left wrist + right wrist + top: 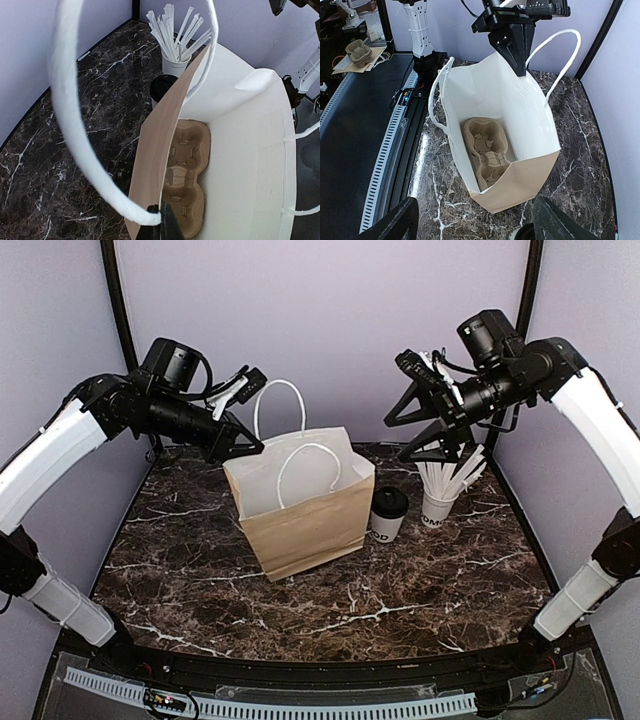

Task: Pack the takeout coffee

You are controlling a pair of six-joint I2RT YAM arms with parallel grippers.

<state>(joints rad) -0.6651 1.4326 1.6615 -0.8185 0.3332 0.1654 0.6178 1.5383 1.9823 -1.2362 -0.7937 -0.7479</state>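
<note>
The left hand (248, 447) is pinched shut on the paper bag's (300, 525) rim. The right hand (400, 440) hangs wide open, empty, over the takeout coffee (389, 510).

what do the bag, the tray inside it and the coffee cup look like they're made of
Bag: matte brown paper, white inside, by its creases. Tray: tan moulded pulp, rough and dull. Coffee cup: probably white paper; its lid looks like black plastic with slight sheen.
</note>
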